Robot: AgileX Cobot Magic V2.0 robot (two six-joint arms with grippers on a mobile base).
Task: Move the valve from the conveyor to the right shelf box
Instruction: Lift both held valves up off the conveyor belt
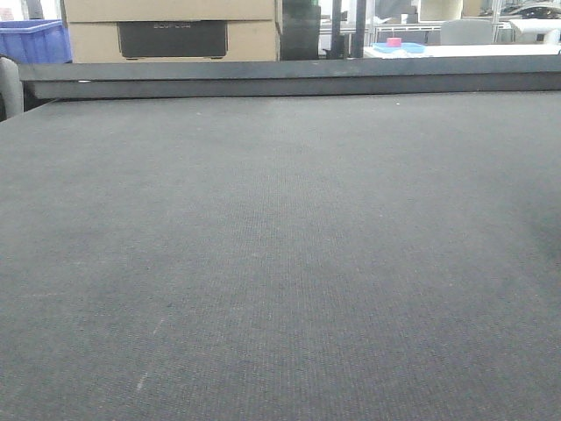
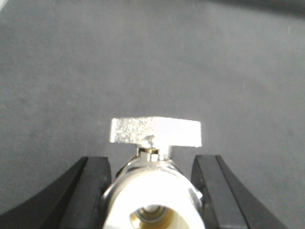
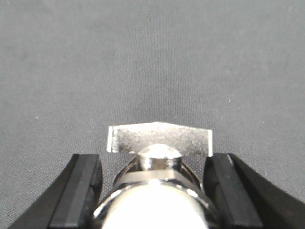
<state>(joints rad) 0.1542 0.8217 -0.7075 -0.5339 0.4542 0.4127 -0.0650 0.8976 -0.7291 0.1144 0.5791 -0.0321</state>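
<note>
Front view: just bare conveyor (image 1: pixel 280 263) belt with a blue crate (image 1: pixel 33 41) and a cardboard box (image 1: pixel 171 31) behind it; no arms or valves in frame. Wrist views fill that in: left gripper (image 2: pixel 151 161) is narrowed onto a valve (image 2: pixel 155 131), black fingers (image 2: pixel 90 183) against both sides of the body, T-handle forward. Right gripper (image 3: pixel 153 160) grips a second valve (image 3: pixel 159 140) the same way. Belt behind both; can't tell if either valve is lifted off it.
</note>
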